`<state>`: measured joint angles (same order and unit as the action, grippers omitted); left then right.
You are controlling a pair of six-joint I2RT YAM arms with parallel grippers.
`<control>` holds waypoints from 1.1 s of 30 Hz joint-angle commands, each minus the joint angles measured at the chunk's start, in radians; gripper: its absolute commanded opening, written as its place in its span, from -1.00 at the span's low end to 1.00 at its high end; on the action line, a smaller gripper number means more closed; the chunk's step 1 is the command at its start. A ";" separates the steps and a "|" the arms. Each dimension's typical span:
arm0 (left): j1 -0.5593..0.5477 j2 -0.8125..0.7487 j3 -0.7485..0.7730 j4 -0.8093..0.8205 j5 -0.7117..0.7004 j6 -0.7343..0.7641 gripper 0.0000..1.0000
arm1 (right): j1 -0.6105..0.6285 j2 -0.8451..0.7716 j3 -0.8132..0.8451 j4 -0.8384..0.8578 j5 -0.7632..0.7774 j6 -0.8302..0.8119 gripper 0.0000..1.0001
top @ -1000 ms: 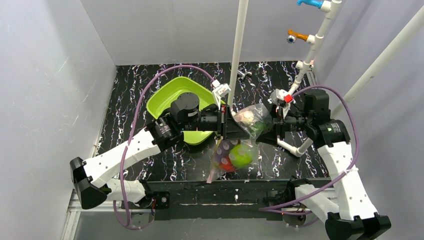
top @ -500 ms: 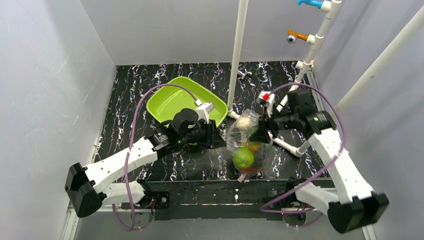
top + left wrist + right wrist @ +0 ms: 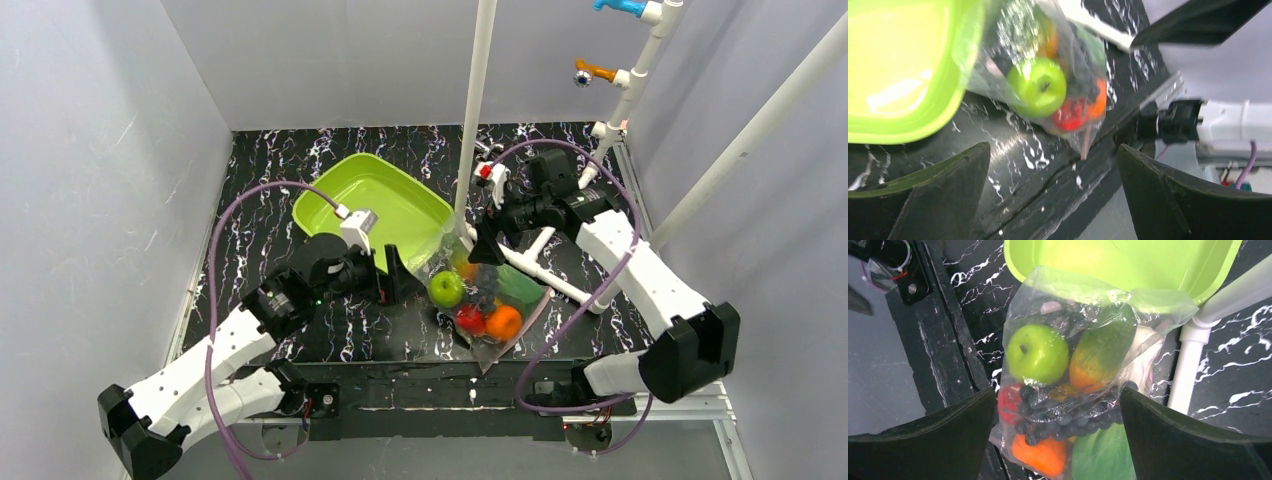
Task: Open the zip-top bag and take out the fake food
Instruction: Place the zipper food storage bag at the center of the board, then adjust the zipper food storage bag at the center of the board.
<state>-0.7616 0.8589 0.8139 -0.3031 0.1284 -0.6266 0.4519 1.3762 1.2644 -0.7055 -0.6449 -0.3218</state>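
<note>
The zip-top bag point(image 3: 485, 305) lies on the black marbled table just right of the tray, with neither gripper holding it. Inside it the fake food shows through: a green apple point(image 3: 447, 289), a red fruit point(image 3: 470, 320), an orange piece point(image 3: 504, 322) and dark grapes point(image 3: 1073, 420). My left gripper point(image 3: 400, 275) stands open just left of the bag point(image 3: 1048, 85), nothing between its fingers point(image 3: 928, 195). Above the bag's far end hovers my right gripper point(image 3: 482, 245), also open. Its wrist view looks down on the bag point(image 3: 1083, 315) and the apple point(image 3: 1037, 353).
A lime-green tray point(image 3: 375, 200) sits behind and left of the bag, and the bag's far end leans on its rim point(image 3: 1118, 285). A white upright pipe point(image 3: 475, 100) rises just behind. Another white pipe point(image 3: 545, 275) lies on the table to the right. The table's front edge point(image 3: 450, 375) is close.
Both grippers have opened and let go of the bag, which has dropped from mid-air onto the table. The left arm has pulled back to the left; the right arm has swung back and left.
</note>
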 commanded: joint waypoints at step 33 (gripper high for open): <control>-0.339 0.635 -0.103 0.687 -0.304 -0.557 -0.66 | -0.078 -0.521 -0.626 -0.107 -0.015 -0.752 0.97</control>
<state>-1.1030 1.5215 0.7109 0.3222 -0.0853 -1.1500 0.3901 0.8780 0.6319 -0.7944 -0.6353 -1.0725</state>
